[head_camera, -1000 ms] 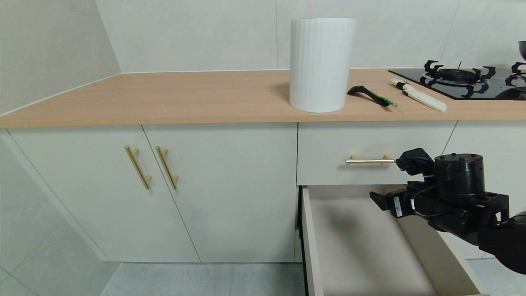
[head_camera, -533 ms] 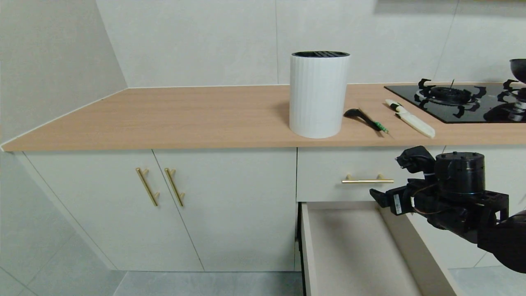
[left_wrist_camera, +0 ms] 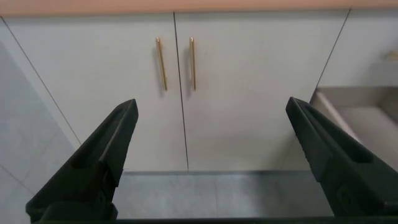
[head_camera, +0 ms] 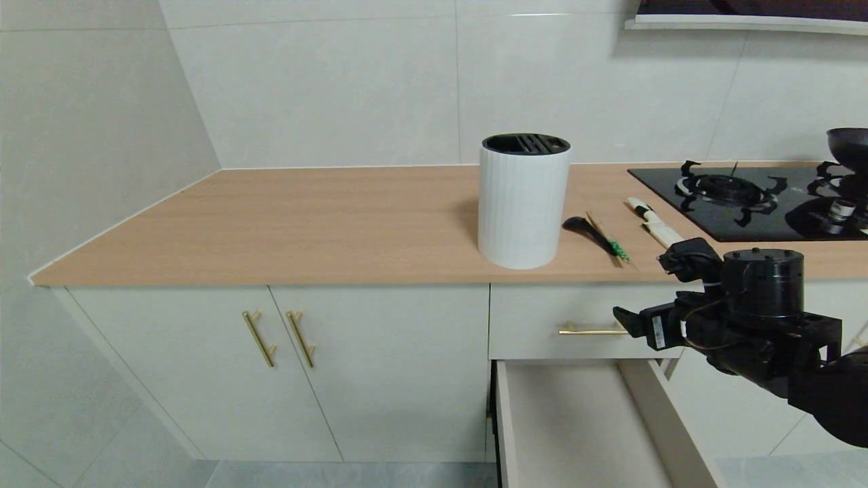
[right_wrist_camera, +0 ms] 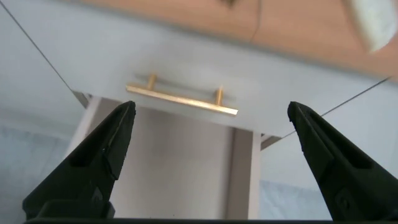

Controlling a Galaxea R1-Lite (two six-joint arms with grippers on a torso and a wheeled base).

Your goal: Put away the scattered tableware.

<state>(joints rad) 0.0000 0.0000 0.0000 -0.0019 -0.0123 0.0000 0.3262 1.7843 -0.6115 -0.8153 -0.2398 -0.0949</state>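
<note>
Hovering level before the brass handle (head_camera: 588,331) above the open drawer (head_camera: 505,420), the right gripper (head_camera: 644,289) is spread empty.

One holder (head_camera: 523,203), one ladle (head_camera: 582,226), one knife (head_camera: 649,218), one chopstick pair (head_camera: 608,240).

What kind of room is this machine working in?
Likely a home kitchen: a wooden counter over cabinets, a gas hob at the right, and utensils lying beside a white slotted holder.
</note>
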